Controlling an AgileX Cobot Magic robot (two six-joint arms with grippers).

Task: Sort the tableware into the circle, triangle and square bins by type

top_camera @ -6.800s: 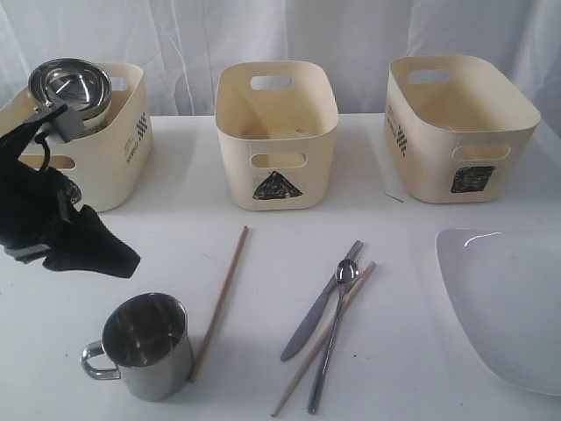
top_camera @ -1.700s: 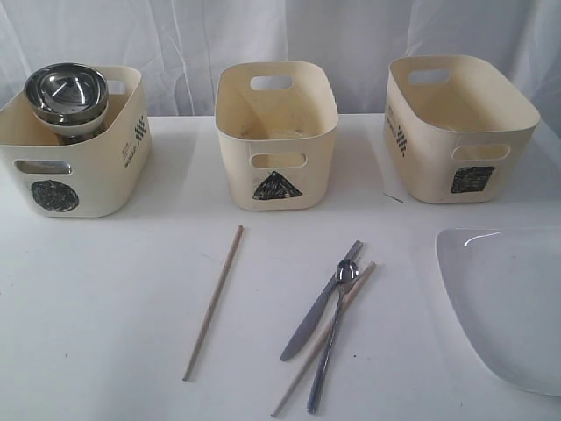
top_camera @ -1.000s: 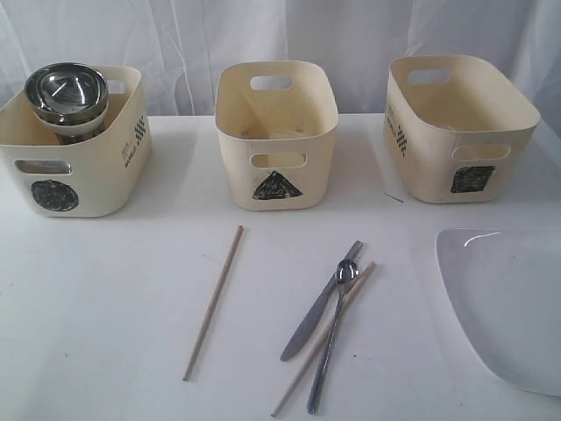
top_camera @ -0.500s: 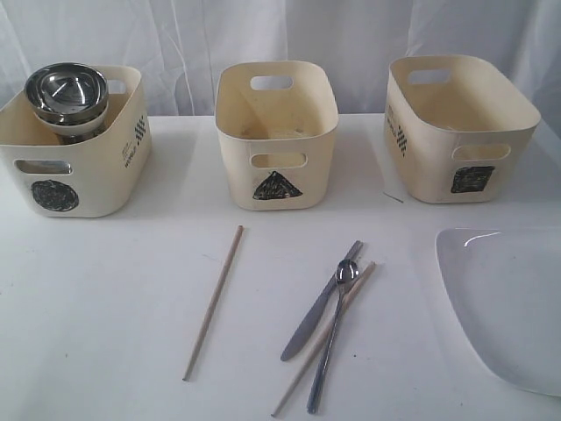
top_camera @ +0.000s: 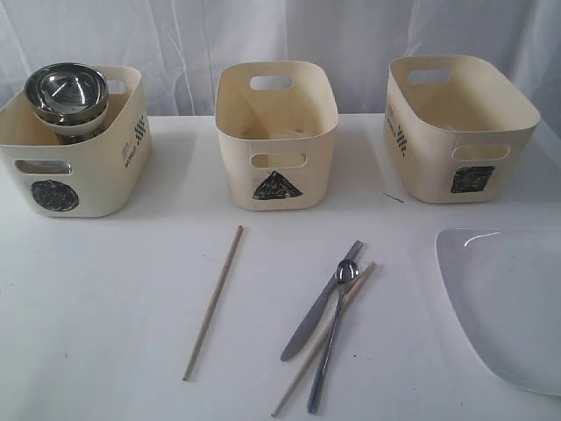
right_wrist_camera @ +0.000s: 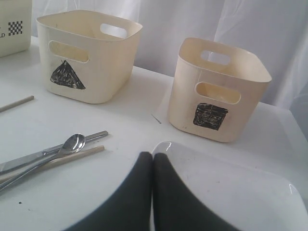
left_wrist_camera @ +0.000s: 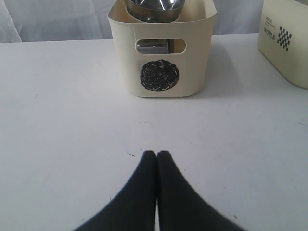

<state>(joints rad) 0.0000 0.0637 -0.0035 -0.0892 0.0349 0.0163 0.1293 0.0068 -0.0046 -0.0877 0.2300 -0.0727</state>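
Stacked steel bowls stand high in the circle bin at the far left. The triangle bin and the square bin show nothing inside. One wooden chopstick lies alone on the table. A steel knife lies beside the other chopstick, and a spoon lies across that chopstick. The large white plate sits at the right edge. My left gripper is shut and empty over bare table, facing the circle bin. Also shut and empty, my right gripper hangs by the plate's corner. Neither gripper shows in the exterior view.
White curtains hang behind the three bins. Steel shows through the circle bin's handle slot. The white table is bare at the front left.
Since the oldest frame the left arm and the steel mug at the front left have gone from the exterior view. Over the last second nothing has moved.
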